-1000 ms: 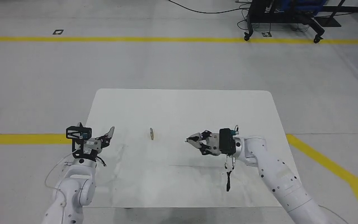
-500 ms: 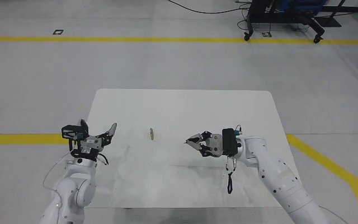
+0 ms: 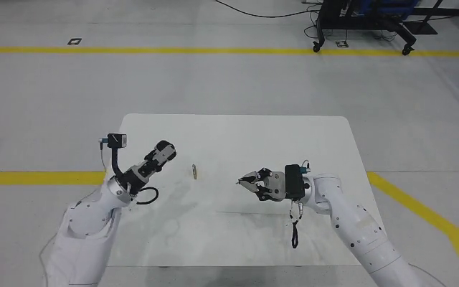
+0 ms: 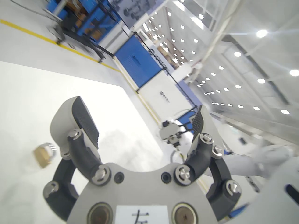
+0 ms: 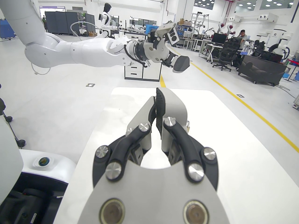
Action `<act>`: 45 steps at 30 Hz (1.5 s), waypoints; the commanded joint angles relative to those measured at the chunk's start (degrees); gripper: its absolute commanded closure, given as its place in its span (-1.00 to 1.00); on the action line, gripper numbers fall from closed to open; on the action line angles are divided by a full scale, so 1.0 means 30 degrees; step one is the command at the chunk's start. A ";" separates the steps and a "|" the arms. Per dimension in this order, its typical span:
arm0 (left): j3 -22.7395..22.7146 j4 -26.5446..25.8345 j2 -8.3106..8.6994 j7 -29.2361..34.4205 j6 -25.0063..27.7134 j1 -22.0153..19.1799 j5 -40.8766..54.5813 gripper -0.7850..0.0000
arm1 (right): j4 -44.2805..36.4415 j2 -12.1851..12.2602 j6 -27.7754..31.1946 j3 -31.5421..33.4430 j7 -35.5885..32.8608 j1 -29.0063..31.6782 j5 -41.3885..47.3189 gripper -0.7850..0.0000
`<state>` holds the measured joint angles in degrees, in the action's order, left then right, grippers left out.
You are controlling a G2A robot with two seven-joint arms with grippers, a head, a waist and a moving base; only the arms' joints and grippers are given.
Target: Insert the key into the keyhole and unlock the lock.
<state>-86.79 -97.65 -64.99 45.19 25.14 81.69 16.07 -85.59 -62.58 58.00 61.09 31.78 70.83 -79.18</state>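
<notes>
A small brass padlock (image 3: 194,171) lies on the white table (image 3: 287,136), left of centre; it also appears in the left wrist view (image 4: 44,155). My left gripper (image 3: 166,151) hovers just left of the padlock, above the table, its fingers spread wide and open (image 4: 139,106) with nothing between them. My right gripper (image 3: 244,180) sits right of the padlock, pointing at it, with its pads pressed together (image 5: 157,94). I cannot tell whether a key is pinched between them. The left gripper (image 5: 178,62) also appears across the table in the right wrist view.
A black cable (image 3: 292,226) hangs from my right wrist near the table's front edge. A dark wheeled cart (image 3: 366,21) stands on the floor far behind the table. Yellow floor lines (image 3: 143,50) run past both sides.
My left arm has swung from the table's left edge up and rightward toward the padlock, turning its gripper. The right arm has barely moved.
</notes>
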 commanded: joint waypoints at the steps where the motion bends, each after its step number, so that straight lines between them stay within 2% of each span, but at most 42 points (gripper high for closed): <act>1: 0.0361 0.0729 0.0055 0.2774 -0.0989 -0.1074 0.2696 -1.00 | 0.0000 -0.0001 0.0000 0.0000 0.0000 0.0000 0.0000 1.00; 3: 0.0609 0.1484 0.0133 0.4631 -0.2212 -0.1854 0.3596 -1.00 | 0.0000 -0.0001 0.0000 0.0000 0.0000 0.0000 0.0000 1.00; 14: 0.0815 0.1367 0.0120 0.4155 -0.2377 -0.1651 0.3238 -1.00 | 0.0000 -0.0001 0.0000 0.0000 0.0000 0.0000 0.0000 1.00; 17: 0.1724 0.0670 0.0132 0.3941 -0.0580 -0.1879 -0.0300 -1.00 | 0.0090 -0.0098 0.0000 -0.0304 0.0195 0.0432 0.1809 1.00; 19: 0.2843 0.1100 -0.0026 0.4317 0.0420 -0.2400 0.0752 -1.00 | 0.0504 -0.0169 0.0000 -0.0638 -0.0172 0.0390 0.3161 1.00; 22: 0.3824 0.2222 -0.0097 0.6195 0.2412 -0.3526 0.1334 -1.00 | 0.0753 -0.0307 0.0000 -0.1567 -0.0878 0.0262 0.5412 1.00; 25: 0.3893 0.3194 -0.0056 0.7448 0.3869 -0.3671 0.3109 -1.00 | 0.0792 -0.0306 0.0000 -0.2481 -0.1491 0.0183 0.7957 1.00; 28: 0.4008 0.2977 0.0074 0.7404 0.3914 -0.3672 0.3594 -1.00 | 0.0840 -0.0208 0.0000 -0.3273 -0.2256 0.0182 1.1137 1.00; 31: 0.4560 0.2422 0.0235 0.7553 0.3766 -0.3762 0.3460 -0.66 | 0.0951 -0.0044 0.0000 -0.3883 -0.3370 -0.0055 1.3858 1.00; 32: 0.4782 0.2484 0.0280 0.7555 0.3764 -0.3785 0.3320 -0.38 | 0.1134 -0.0009 0.0000 -0.4062 -0.3760 -0.0185 1.4658 1.00; 33: 0.4957 0.2553 0.0324 0.7507 0.3812 -0.3860 0.3130 0.02 | 0.1251 0.0016 0.0000 -0.4224 -0.4157 -0.0371 1.5297 1.00; 35: 0.5299 0.2689 0.0403 0.7323 0.3996 -0.3985 0.2845 0.14 | 0.1391 0.0034 0.0000 -0.4556 -0.4812 -0.0662 1.6435 1.00; 38: 0.5686 0.2772 0.0536 0.7242 0.4077 -0.4187 0.2988 0.21 | 0.1261 0.0039 0.0000 -0.5026 -0.5488 -0.0961 1.7808 1.00; 43: 0.6259 0.2789 0.0852 0.7561 0.3759 -0.4442 0.2899 0.24 | 0.1661 0.0044 0.0000 -0.5222 -0.6208 -0.1320 1.8511 1.00; 45: 0.6488 0.2799 0.0958 0.7553 0.3766 -0.4490 0.3022 0.33 | 0.1748 0.0020 0.0000 -0.5255 -0.6334 -0.1381 1.8525 1.00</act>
<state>-67.60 -89.26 -62.23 67.87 36.42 68.27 24.94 -80.38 -62.49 58.00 45.36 12.87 66.72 -23.60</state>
